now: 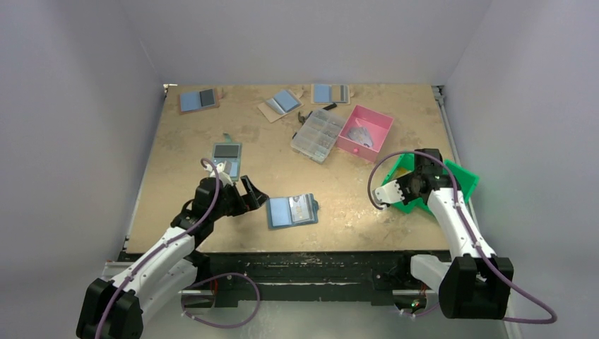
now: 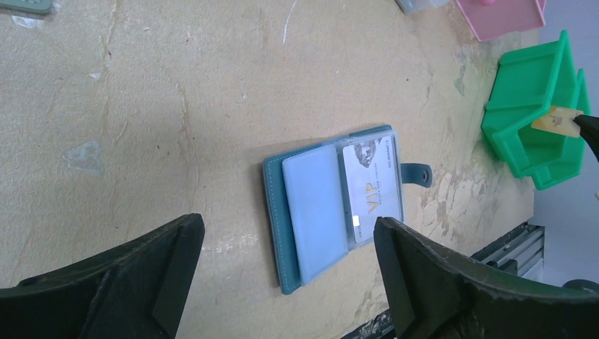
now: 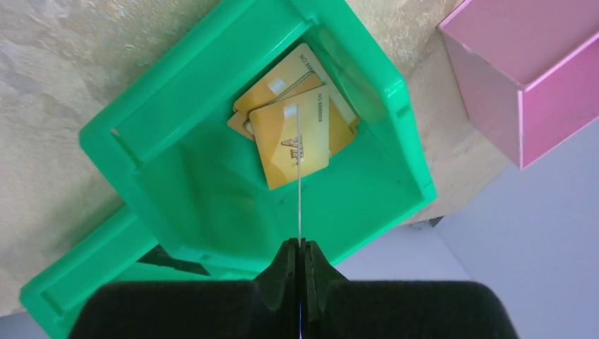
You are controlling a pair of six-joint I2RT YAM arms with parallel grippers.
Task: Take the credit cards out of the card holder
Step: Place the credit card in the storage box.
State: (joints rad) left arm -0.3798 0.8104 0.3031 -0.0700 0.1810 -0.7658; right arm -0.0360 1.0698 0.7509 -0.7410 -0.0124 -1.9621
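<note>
The card holder lies open and flat near the table's front edge, one half blue and the other grey. A pale credit card marked VIP sits in the grey half of the holder. My left gripper hovers just left of the holder, open wide, with nothing between its fingers. My right gripper is shut on a thin credit card seen edge-on, held over the green bin. Gold cards lie inside that bin.
The green bin stands at the right edge, with a pink box and a clear compartment box behind it. Other blue holders lie further back, and one with a black panel lies at left.
</note>
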